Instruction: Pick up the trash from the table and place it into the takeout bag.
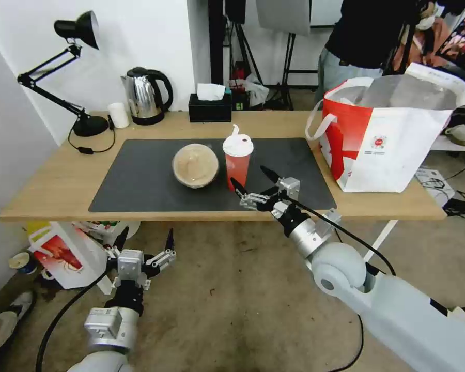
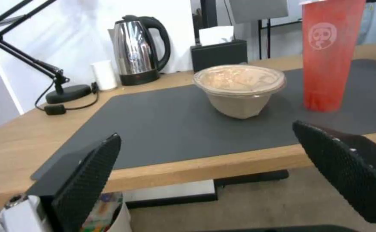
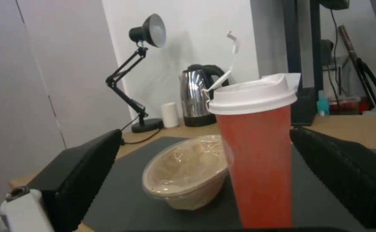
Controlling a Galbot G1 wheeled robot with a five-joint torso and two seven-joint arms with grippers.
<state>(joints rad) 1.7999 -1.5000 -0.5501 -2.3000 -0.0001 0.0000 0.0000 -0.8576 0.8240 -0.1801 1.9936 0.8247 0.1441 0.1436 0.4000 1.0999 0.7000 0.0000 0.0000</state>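
On the dark mat of the table [image 1: 51,186] stand two pieces of trash. One is a tall red cup [image 1: 237,164] with a white lid, the other a round beige container [image 1: 195,165] with a clear lid just left of it. My right gripper [image 1: 249,175] is open at the mat's front edge, close in front of the red cup [image 3: 257,154], which stands between its fingers [image 3: 80,170] with the container [image 3: 188,174] behind. The takeout bag [image 1: 392,144] stands open at the table's right end. My left gripper [image 1: 147,236] is open in front of the table's front edge, facing the container [image 2: 239,90] and cup [image 2: 329,54].
Along the back edge stand a black desk lamp [image 1: 75,77], a small white cup [image 1: 119,114], a steel kettle [image 1: 145,95] and a black tissue box [image 1: 210,107]. A smaller red-and-white bag [image 1: 67,256] sits on the floor under the table's left end.
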